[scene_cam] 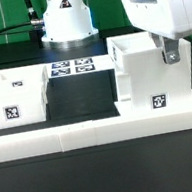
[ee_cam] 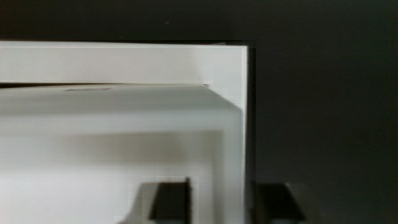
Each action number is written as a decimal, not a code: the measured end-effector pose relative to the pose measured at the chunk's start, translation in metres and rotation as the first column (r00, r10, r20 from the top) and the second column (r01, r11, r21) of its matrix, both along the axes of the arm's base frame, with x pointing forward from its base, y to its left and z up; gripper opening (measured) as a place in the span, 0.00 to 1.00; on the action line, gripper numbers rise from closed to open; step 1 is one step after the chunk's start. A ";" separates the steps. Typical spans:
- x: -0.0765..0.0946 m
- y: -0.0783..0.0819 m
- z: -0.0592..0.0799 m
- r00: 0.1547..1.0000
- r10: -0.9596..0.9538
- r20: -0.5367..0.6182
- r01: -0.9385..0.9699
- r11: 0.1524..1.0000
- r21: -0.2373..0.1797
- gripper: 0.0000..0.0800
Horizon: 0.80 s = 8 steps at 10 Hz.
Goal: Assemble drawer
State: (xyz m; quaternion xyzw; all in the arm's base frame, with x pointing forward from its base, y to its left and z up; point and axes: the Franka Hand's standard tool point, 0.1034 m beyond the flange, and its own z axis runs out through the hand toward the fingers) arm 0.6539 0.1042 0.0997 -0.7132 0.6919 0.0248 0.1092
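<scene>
The housing [scene_cam: 141, 76] stands upright on the black worktop [scene_cam: 108, 178] toward the exterior view's right. Its open top faces up and its square tag [scene_cam: 158, 102] faces the camera. It sits just behind the low border wall [scene_cam: 90, 133] that runs along the front.

The gripper [scene_cam: 169, 56] comes down from above onto the housing's front panel, near its right end in the exterior view. In the wrist view the two dark fingers [ee_cam: 169, 205] straddle that thin white panel [ee_cam: 231, 110], one on each side. The blur there makes it hard to tell whether they press the panel or only flank it.

Two trays sit well apart from the housing on the exterior view's left, a nearer one [scene_cam: 15, 105] and one [scene_cam: 28, 77] behind it, both tagged. The marker board [scene_cam: 74, 67] lies flat between trays and housing, farther back.
</scene>
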 end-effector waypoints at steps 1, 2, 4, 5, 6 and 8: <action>0.000 0.000 0.001 1.000 0.003 0.003 -0.003 1.000 0.000 0.35; 0.001 0.001 0.001 1.000 0.006 0.005 -0.006 1.000 -0.001 0.52; 0.001 0.001 0.002 1.000 0.013 0.008 -0.013 1.000 -0.002 0.69; 0.001 0.001 0.002 1.000 0.015 0.009 -0.015 1.000 -0.002 0.79; 0.001 0.002 0.003 0.999 0.031 0.012 -0.031 1.000 -0.003 0.81; -0.016 0.002 0.021 0.982 0.187 0.037 -0.186 0.982 -0.019 0.81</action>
